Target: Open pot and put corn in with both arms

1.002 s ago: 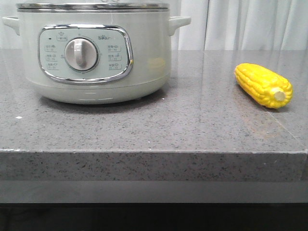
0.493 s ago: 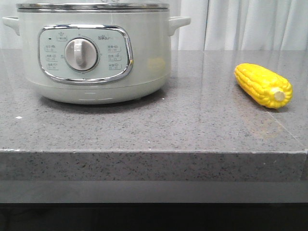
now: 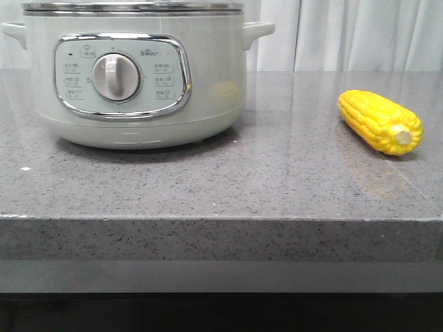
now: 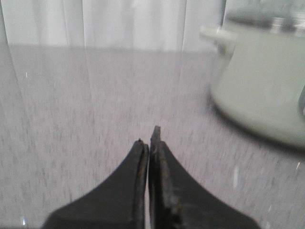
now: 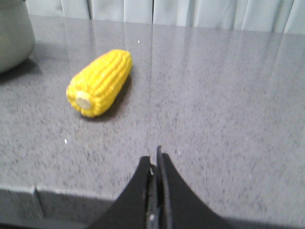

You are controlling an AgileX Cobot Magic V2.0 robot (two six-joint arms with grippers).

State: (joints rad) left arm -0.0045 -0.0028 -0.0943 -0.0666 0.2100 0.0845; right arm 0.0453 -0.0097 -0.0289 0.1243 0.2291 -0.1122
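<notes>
A: Where do things stand? 
B: The pot (image 3: 135,72) sits at about ten o'clock on the counter (image 3: 277,187), its steel-rimmed lid (image 3: 131,7) on top and the dial facing us. The corn (image 3: 379,122) lies on its side at roughly three o'clock, well apart from the pot, pale stub end toward the front edge.

A: So the lid comes first? 
B: I'd judge so. The lid's top is cut off in the front view, so the grasp point can't be made out. The left arm should open up, find the lid's handle and lift straight up, clear of the rim.

A: And the arms now? 
B: Both are low near the counter's front. The left gripper (image 4: 149,143) has its fingers pressed together, empty, the pot off to one side. The right gripper (image 5: 155,162) is likewise closed on nothing, the corn ahead and aside of it.
</notes>
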